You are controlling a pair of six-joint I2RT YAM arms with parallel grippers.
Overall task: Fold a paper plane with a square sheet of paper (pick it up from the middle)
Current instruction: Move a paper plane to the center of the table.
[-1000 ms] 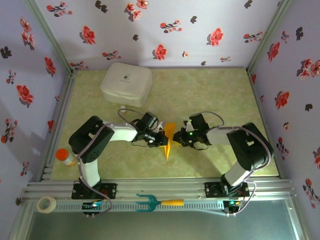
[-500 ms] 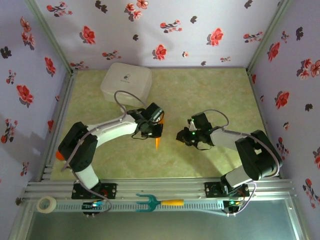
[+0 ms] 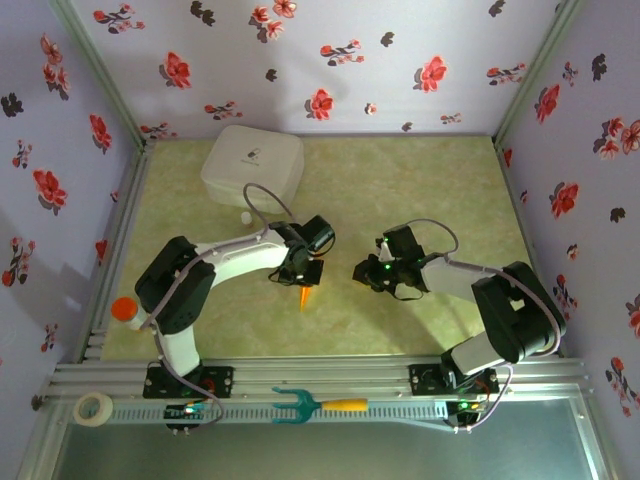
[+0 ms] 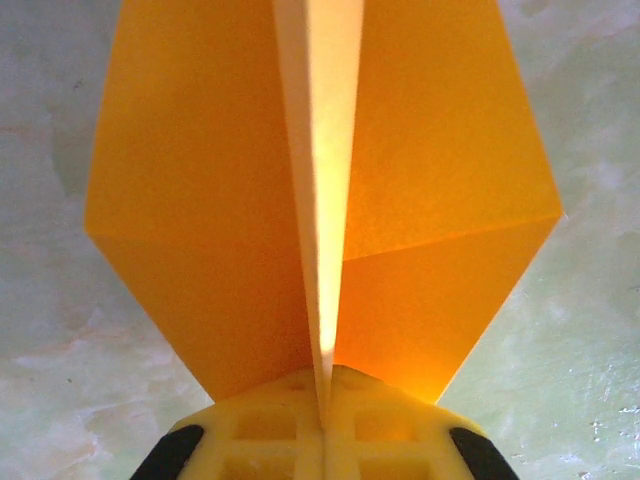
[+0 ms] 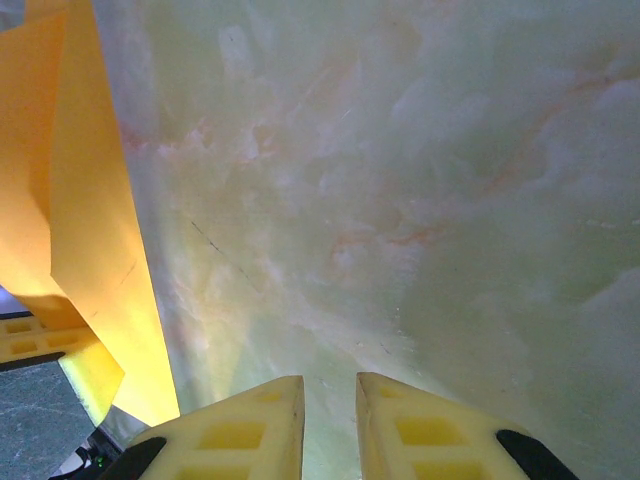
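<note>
The left pincer (image 4: pixel 322 385) is clamping fully shut on the plane (image 4: pixel 200 200). It is pinching the centre crease, and the two wings are spreading ahead of the fingertips and out to either side. The plane is hanging off this pincer's tip over the desk (image 4: pixel 600 350); whether its point is touching the desk I cannot tell. The right pincer (image 5: pixel 330 385) is sitting near, off to the side of the left one. Its jaws are standing only a narrow slit apart and gripping nothing, with the plane lying clear of its fingers, off to their left.

The main risk is coming from that single grip. The fingers are catching only a short strip of crease at one end, so a quick swing is likely to make the paper pivot or slide out. The wings are flaring rather than lying flat, and any pull on one of them is likely to be opening the folds again. If the right pincer is coming in with so thin a slit, it may be shoving a wing aside instead of straddling it. Lowering the left pincer steeply may be buckling the point against the desk.
</note>
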